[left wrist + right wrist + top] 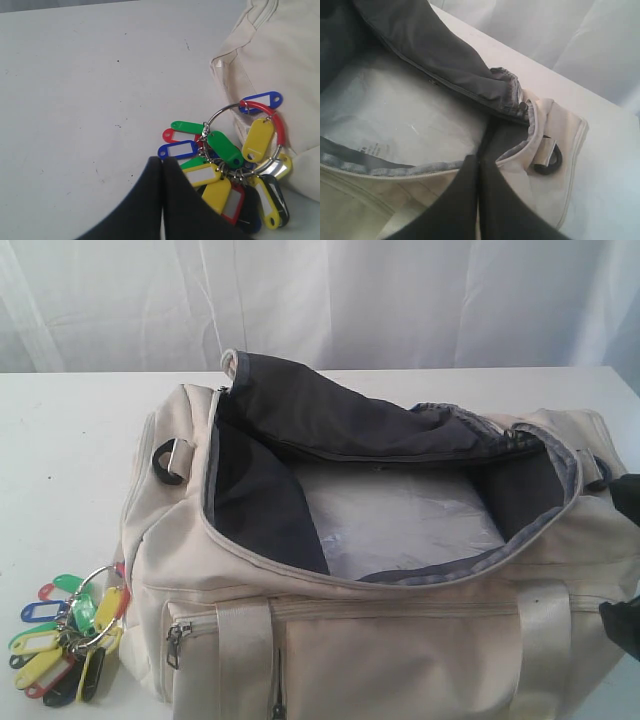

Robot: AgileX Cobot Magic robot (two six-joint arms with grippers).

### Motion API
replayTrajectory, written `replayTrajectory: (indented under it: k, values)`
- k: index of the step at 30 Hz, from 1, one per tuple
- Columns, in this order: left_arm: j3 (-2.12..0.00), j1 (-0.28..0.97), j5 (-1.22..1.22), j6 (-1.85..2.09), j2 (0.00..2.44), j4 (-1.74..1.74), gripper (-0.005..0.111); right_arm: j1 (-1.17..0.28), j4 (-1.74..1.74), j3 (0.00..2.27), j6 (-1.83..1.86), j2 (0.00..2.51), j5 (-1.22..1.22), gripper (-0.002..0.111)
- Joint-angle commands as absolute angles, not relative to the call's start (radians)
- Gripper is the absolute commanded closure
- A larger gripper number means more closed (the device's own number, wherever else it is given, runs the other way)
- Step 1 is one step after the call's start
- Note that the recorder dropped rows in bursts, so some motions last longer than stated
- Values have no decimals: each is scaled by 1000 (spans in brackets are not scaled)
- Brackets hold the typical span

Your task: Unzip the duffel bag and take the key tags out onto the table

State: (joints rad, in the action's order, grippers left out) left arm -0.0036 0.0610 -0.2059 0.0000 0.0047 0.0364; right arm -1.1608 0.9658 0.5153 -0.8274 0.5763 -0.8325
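The cream duffel bag (400, 640) lies on the white table (70, 450) with its top unzipped and the dark grey lining (300, 400) folded back. The key tags (70, 635) lie in a bunch on the table, against the bag's left end. My left gripper (162, 160) is shut and empty, its tips just beside the key tags (225, 165) and over bare table (100, 75). My right gripper (479, 158) is shut with nothing in it, in front of the bag's right end, short of the open rim (395, 170). A black D-ring (547, 160) sits close by.
A clear plastic sheet (390, 520) covers the bag's floor. Another D-ring (165, 462) sticks out at the bag's left end. White curtains (350, 300) hang behind the table's far edge. Dark parts of my right arm (625, 502) show at the right border.
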Motion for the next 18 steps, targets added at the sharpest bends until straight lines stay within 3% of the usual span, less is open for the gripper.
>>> replayTrajectory:
  k: [1, 4, 10, 18]
  values:
    - [0, 52, -207, 0, 0, 51, 107, -1157, 972, 509, -824, 572, -833, 108]
    - [0, 40, -207, 0, 0, 51, 107, -1122, 972, 485, -823, 567, -801, 108]
    - [0, 42, -207, 0, 0, 51, 107, -851, 972, 303, -823, 528, -615, 108]
    - [0, 42, -207, 0, 0, 51, 107, -602, 972, 23, -823, 263, -597, 108]
